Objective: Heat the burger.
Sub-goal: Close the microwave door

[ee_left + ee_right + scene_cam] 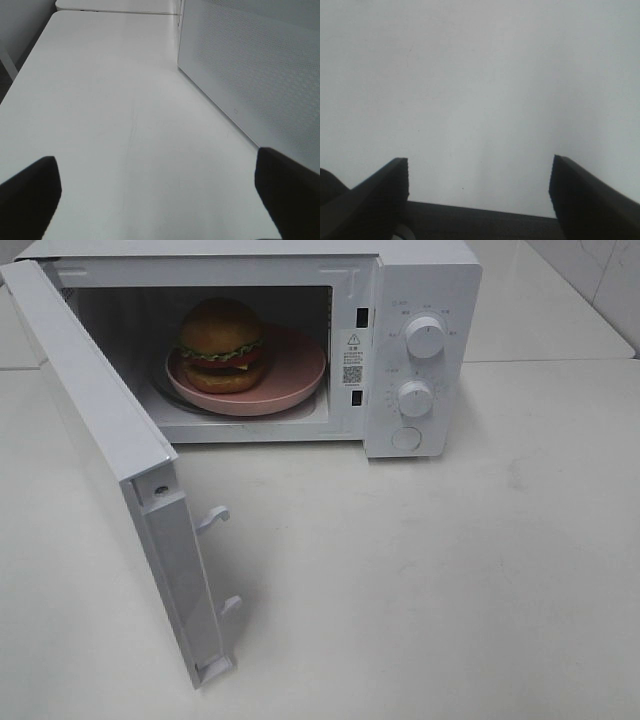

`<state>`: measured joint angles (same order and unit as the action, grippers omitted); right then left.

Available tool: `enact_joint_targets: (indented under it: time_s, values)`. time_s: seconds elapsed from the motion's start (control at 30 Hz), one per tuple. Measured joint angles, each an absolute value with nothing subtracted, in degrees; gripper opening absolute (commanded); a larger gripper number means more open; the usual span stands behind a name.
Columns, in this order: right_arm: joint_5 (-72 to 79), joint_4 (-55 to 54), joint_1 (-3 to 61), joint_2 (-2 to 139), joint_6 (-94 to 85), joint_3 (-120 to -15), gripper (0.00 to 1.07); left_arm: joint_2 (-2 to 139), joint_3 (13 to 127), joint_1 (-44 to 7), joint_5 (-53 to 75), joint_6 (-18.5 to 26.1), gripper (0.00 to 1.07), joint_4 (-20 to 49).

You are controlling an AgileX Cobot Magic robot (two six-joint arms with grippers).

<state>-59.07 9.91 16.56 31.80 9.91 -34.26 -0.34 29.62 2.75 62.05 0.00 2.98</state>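
Note:
The burger, with a golden-brown bun, green lettuce and red tomato, sits on a shallow pink plate inside the white microwave. The microwave door stands wide open, swung out toward the front left. Neither arm shows in the exterior high view. In the left wrist view my left gripper is open and empty above the bare table, with the door's perforated outer face beside it. In the right wrist view my right gripper is open and empty over the white table.
The microwave has two round knobs and a button on its right panel. Two latch hooks stick out from the door's edge. The white table spreads in front of the microwave.

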Motion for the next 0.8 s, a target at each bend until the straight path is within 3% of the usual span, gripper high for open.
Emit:
enact_joint_targets:
  time_s: [0.23, 0.5, 0.8]
  values:
    - [-59.0, 9.3, 9.3, 15.3, 9.9, -30.3, 0.76, -0.3, 29.6, 2.8, 62.1, 0.0, 0.98, 3.0]
    - [-58.0, 9.2, 8.4, 3.4, 9.9, -29.2, 0.76, -0.3, 29.6, 2.8, 62.1, 0.0, 0.98, 3.0]
    - [-57.9, 6.1, 8.4, -0.2, 9.9, -29.2, 0.76, -0.3, 29.6, 2.8, 62.1, 0.0, 0.98, 3.0]
